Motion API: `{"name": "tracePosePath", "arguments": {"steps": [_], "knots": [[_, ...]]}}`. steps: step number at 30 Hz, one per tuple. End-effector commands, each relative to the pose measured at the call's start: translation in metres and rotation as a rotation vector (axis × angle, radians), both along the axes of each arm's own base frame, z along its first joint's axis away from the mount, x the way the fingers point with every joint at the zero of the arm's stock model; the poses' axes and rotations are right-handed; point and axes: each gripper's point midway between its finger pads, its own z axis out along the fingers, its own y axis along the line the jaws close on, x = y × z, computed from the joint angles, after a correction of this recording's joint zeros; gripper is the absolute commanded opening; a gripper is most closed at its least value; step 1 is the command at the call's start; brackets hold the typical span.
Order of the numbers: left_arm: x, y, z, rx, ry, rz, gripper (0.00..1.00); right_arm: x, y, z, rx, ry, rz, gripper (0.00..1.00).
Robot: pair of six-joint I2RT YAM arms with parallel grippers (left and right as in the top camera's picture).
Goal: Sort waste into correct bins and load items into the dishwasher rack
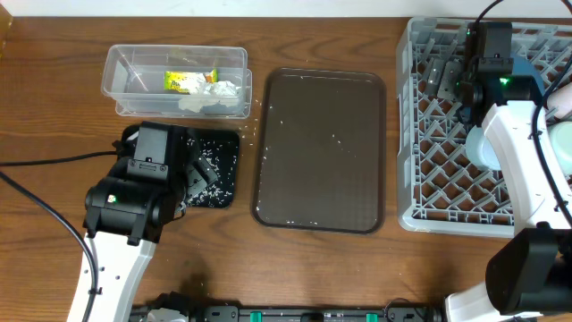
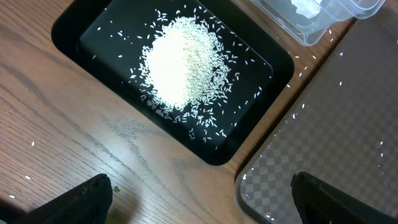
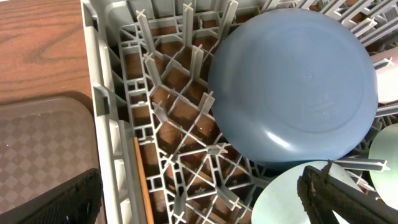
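Both your left fingers (image 2: pixel 87 199) and right fingers (image 3: pixel 56 202) are spread, empty. The left hover over rice (image 2: pixel 183 62) heaped in the black tray (image 2: pixel 74 25); stray grains (image 2: pixel 341 83) on the brown tray (image 2: pixel 323 143) likely need collecting next. The right hang above the rack (image 3: pixel 93 93) holding the blue dish (image 3: pixel 292 87).

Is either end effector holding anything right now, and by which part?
Nothing is held: left end effector open near the black tray, right end effector open over the rack.

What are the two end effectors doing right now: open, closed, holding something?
Left end effector: open, holding nothing.
Right end effector: open, holding nothing.
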Motion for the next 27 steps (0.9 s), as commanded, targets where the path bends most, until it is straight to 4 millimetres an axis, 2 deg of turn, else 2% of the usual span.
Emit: {"name": "tracePosePath", "arguments": {"steps": [1, 12, 18, 27], "knots": [[-0.001, 0.0, -0.003, 0.001, 0.009, 0.003, 0.94, 0.0, 0.003, 0.004, 0.002, -0.012, -0.007, 0.99], [-0.001, -0.002, -0.004, -0.01, 0.013, -0.002, 0.95, 0.0, 0.003, 0.004, 0.002, -0.012, -0.007, 0.99], [-0.014, -0.001, -0.009, -0.004, 0.068, -0.005, 0.95, 0.0, 0.003, 0.004, 0.002, -0.012, -0.007, 0.99], [-0.021, 0.007, -0.016, 0.036, 0.041, -0.015, 0.95, 0.0, 0.003, 0.004, 0.002, -0.012, -0.007, 0.99]]}}
